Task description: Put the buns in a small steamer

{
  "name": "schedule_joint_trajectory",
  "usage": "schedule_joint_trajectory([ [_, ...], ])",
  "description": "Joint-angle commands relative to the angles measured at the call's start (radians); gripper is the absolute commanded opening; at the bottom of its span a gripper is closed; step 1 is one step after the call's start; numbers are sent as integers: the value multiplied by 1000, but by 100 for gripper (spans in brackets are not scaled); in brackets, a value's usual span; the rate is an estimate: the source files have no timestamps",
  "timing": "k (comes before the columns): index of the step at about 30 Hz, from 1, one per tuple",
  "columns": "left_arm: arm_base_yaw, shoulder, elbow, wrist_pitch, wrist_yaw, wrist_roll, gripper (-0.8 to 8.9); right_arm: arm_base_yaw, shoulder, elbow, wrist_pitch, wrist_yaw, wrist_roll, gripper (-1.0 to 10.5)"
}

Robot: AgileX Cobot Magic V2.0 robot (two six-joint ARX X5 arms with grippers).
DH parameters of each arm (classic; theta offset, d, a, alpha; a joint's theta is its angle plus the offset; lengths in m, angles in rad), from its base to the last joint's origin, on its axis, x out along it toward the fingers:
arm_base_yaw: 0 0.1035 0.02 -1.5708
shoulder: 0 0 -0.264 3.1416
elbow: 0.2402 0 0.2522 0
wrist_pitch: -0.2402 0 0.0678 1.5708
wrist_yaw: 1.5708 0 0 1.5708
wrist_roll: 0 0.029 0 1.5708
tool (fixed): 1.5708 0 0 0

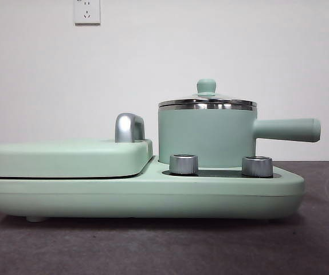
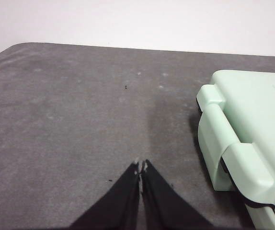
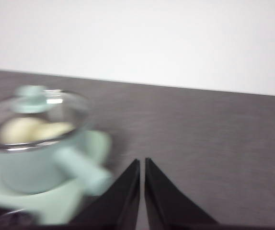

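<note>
Even, soft light fills all three views, and the white wall (image 1: 38,74) is nearly washed out. In the front view everything is sharp, with glare on the steamer (image 1: 207,134) rim and a thin shadow under the base. The right wrist view is smeared by blur; the left wrist view is clear, its table (image 2: 70,120) dull grey.

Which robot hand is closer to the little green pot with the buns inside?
The right gripper is closer: the small steamer sits just beside it. The left gripper is over by the flat griddle, with no steamer in its view.
</note>
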Motion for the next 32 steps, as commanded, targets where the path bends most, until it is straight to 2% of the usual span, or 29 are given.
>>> schedule_joint_trajectory([
  [1,3,-1,-20,-5,-2,10,11,-5,-41,-148,121,77,-17,15],
  [4,3,-1,-20,-5,-2,10,11,-4,-82,-259,185,129,-13,15],
  [14,3,-1,-20,-5,-2,10,11,-4,-135,-409,225,152,34,15],
  [32,3,-1,-20,-6,-2,10,11,-4,-142,-412,229,148,42,15],
])
